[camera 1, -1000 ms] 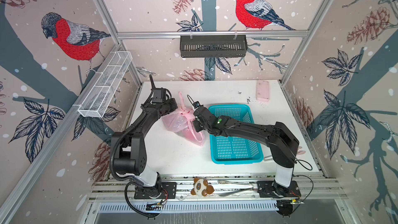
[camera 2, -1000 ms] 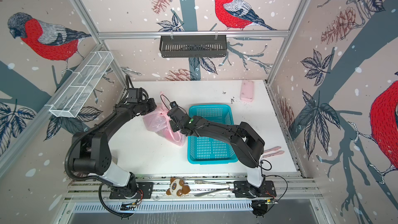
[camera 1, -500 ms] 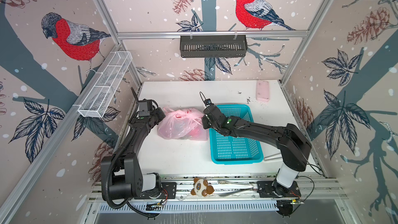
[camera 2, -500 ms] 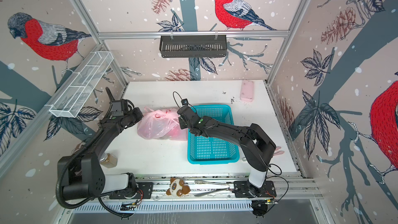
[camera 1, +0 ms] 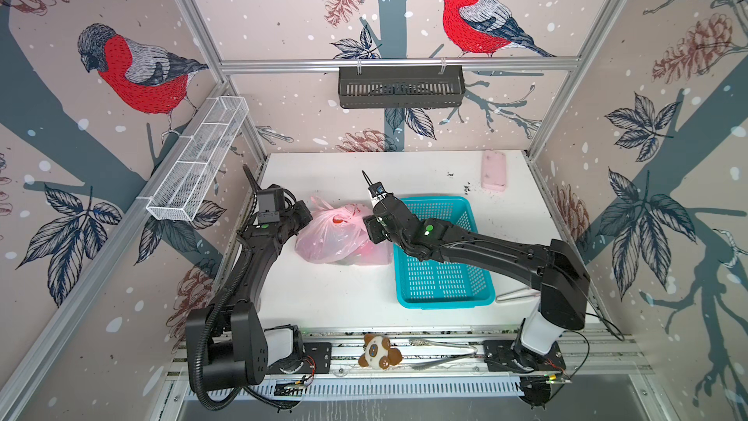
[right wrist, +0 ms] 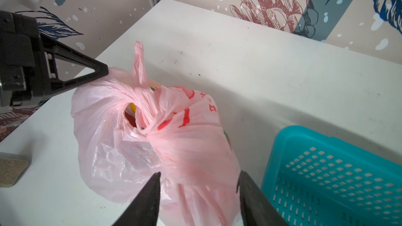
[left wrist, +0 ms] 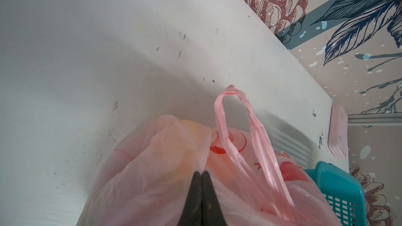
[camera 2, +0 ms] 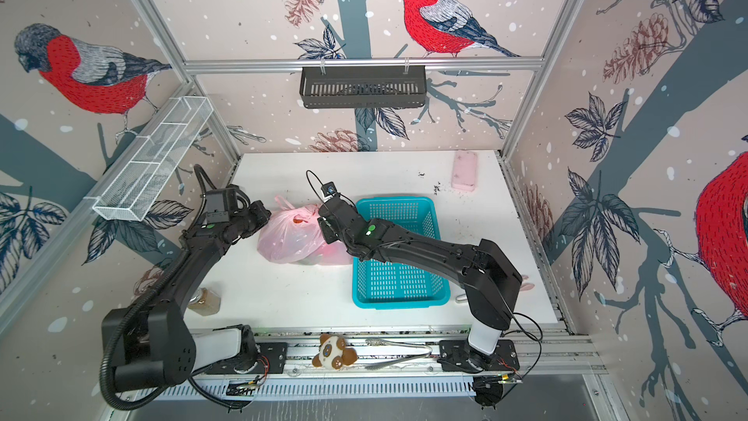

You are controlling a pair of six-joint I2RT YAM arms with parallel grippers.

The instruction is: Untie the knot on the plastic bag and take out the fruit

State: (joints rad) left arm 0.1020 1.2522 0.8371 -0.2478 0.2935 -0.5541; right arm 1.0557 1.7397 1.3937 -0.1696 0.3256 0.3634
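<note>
The pale-pink plastic bag [camera 1: 338, 236] [camera 2: 293, 238] lies on the white table, left of the basket. My left gripper [camera 1: 308, 216] [left wrist: 201, 172] is shut on a fold of the bag's film at its left side. One loop handle [left wrist: 237, 114] stands free above the bag. The knot [right wrist: 150, 116] shows as a bunched twist beside a small gap, and yellow and red fruit [right wrist: 131, 110] shows through that gap. My right gripper [camera 1: 370, 228] [right wrist: 199, 173] is open, its jaws raised above the bag's right side, holding nothing.
A teal basket [camera 1: 445, 302] [right wrist: 326, 170] stands right of the bag under my right arm. A pink block [camera 1: 494, 170] lies at the back right. A small jar [camera 2: 206, 299] stands at the front left. A plush toy [camera 1: 378, 354] sits on the front rail.
My right gripper has opened and let go of the bag. My left gripper has pulled leftward with the film, and the bag has spread and settled on the table.
</note>
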